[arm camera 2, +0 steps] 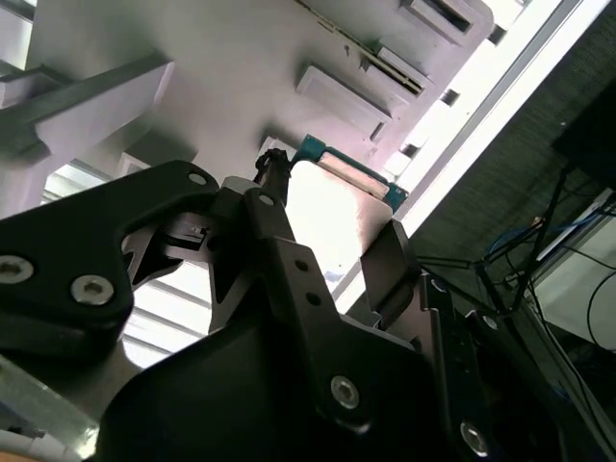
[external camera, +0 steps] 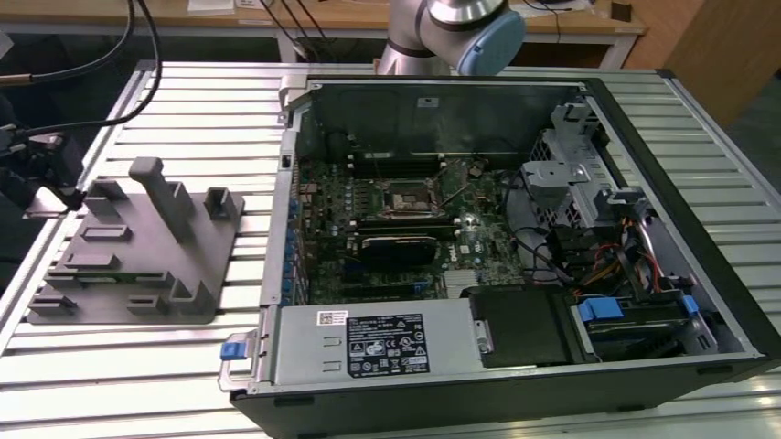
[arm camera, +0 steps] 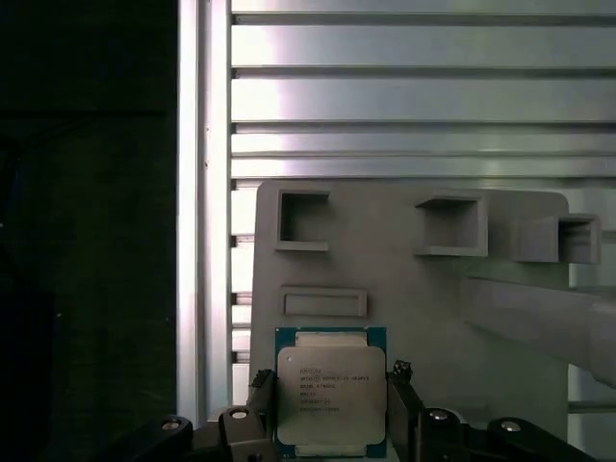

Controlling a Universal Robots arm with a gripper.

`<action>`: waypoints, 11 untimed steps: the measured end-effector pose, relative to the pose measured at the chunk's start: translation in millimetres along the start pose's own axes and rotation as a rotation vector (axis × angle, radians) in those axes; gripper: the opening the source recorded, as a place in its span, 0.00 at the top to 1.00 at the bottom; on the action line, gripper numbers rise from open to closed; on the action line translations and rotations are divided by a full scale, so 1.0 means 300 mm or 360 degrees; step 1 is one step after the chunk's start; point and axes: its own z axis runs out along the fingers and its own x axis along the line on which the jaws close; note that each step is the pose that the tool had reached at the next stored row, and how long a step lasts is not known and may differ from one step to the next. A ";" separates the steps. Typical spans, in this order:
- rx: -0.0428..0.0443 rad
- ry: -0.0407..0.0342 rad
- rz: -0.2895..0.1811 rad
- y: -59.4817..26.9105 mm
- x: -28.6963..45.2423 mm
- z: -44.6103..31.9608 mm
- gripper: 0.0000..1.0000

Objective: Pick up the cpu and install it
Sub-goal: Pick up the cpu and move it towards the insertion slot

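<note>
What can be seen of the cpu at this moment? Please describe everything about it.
The cpu is a small thin square chip: a silvery-grey metal top plate with dark print, on a teal-green board showing as a narrow rim. It is held plate up and flat over the grey tray, beside a shallow rectangular slot. The hand grips two opposite sides.

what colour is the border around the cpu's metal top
teal green, framing the silvery-grey plate of the cpu; it shows best in the first wrist view
</note>
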 end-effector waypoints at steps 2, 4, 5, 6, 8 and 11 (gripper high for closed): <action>0.0000 0.0000 -0.0001 0.001 0.000 -0.016 0.45; 0.0000 0.0000 -0.0002 0.002 -0.001 -0.033 0.45; 0.0000 0.0000 -0.0002 0.002 -0.001 -0.041 0.45; 0.0000 0.0000 -0.0002 0.003 -0.001 -0.049 0.45; 0.0000 0.0000 -0.0003 0.004 -0.001 -0.066 0.45; 0.0000 0.0000 -0.0003 0.006 -0.002 -0.094 0.45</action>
